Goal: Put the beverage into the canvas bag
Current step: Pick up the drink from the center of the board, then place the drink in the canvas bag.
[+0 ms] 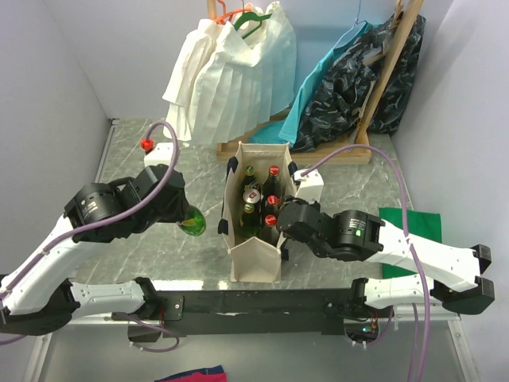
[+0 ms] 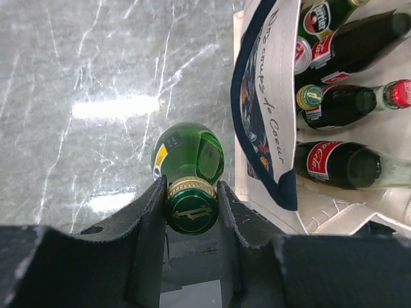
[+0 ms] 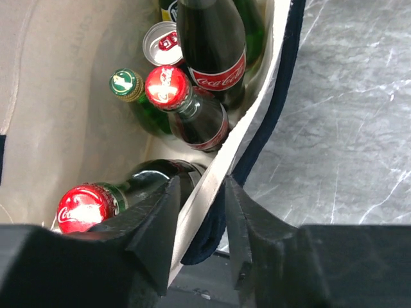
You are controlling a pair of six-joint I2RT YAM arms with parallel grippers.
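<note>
The cream canvas bag with navy handles stands open at the table's middle, holding several bottles and a can. My left gripper is shut on the neck of a green glass bottle, held left of the bag; the left wrist view shows its gold-ringed green cap between the fingers, with the bag's rim to the right. My right gripper is closing on the bag's right wall and navy handle, one finger inside, one outside. Cola bottles stand inside.
A white pleated garment hangs at the back on a wooden rack, beside teal and dark patterned cloth. A green cloth lies at the right. A red-topped object is mounted on my left arm. Walls close both sides.
</note>
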